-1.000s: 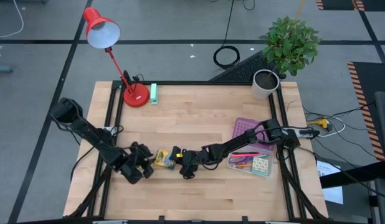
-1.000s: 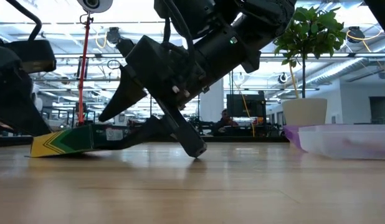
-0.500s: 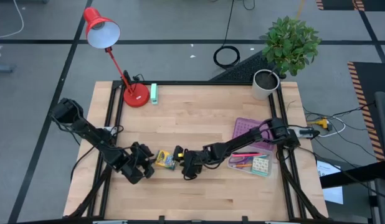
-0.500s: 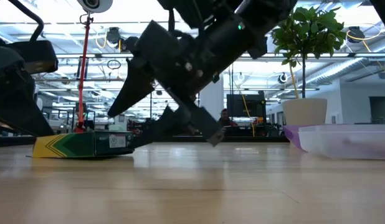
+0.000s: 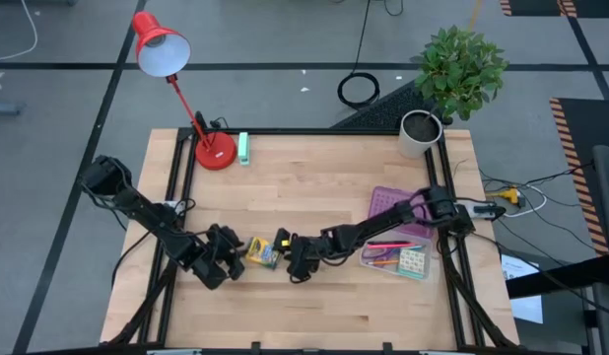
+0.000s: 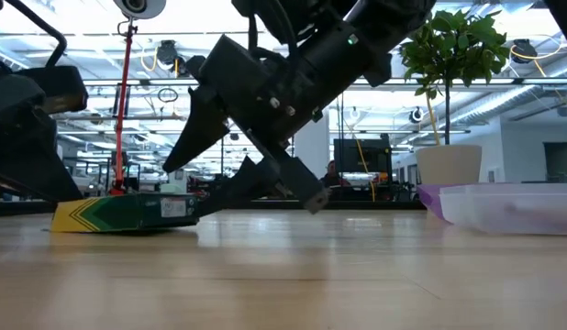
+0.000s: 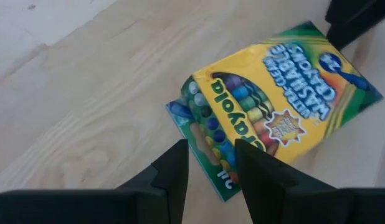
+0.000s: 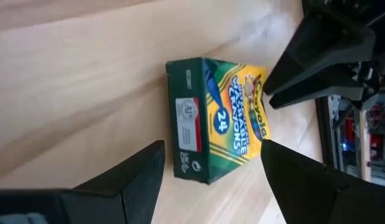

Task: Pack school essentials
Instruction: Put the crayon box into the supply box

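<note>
The crayon box (image 5: 262,253) is lying flat on the worktop (image 5: 324,177) between both pincers — left pincer (image 5: 233,250) nearly closed, right pincer (image 5: 282,248) gaping wide — while pencils (image 5: 383,258) are sitting in the clear tray (image 5: 395,268).

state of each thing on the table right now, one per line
crayon box: lying flat on the table between the two grippers, not held
left gripper: fingers slightly apart, at one end of the box
right gripper: fingers wide open, at the other end
clear tray: holds pencils and a patterned pack
red desk lamp: upright at the back edge
</note>
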`<state>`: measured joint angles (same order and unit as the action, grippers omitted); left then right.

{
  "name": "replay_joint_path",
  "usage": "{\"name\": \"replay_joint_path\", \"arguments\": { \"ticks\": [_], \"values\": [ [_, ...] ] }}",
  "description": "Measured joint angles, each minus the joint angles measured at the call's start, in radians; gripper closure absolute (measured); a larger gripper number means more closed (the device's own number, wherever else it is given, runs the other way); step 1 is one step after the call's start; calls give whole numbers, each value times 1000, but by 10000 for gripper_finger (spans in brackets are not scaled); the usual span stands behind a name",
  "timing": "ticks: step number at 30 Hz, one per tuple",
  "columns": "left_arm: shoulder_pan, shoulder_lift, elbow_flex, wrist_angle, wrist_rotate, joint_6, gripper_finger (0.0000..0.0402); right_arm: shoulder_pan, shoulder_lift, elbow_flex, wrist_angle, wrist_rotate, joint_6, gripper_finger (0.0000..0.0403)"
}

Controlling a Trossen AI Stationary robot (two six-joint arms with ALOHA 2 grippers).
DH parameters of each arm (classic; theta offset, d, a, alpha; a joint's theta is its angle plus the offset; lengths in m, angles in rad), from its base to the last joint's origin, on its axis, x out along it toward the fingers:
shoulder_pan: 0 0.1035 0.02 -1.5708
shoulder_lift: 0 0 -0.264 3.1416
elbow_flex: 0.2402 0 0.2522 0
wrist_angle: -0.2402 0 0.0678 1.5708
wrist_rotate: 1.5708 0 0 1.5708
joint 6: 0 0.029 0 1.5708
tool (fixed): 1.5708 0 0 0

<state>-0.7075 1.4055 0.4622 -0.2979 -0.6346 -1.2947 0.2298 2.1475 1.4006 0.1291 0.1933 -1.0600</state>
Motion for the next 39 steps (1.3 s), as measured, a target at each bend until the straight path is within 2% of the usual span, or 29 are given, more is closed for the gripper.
{"name": "replay_joint_path", "arguments": {
  "ticks": [6,12,20,29,32,37,39],
  "values": [
    [0,0,-43,79,-6,0,270,-28,0,0,-7,-45,-1,140],
    [0,0,-44,80,-1,2,270,-46,8,1,13,-169,12,140],
    [1,-20,-38,86,12,21,270,-50,22,3,27,-170,39,140],
    [0,-111,-16,86,4,98,270,-49,30,3,23,-147,70,140],
    [-2,-117,-16,31,5,47,270,-47,32,3,21,-118,73,140],
    [-2,-102,-16,-133,48,-152,270,-43,32,3,23,-89,82,140],
    [-2,-90,-16,-124,67,-170,270,-44,32,3,23,-88,92,140]
  ]
}}
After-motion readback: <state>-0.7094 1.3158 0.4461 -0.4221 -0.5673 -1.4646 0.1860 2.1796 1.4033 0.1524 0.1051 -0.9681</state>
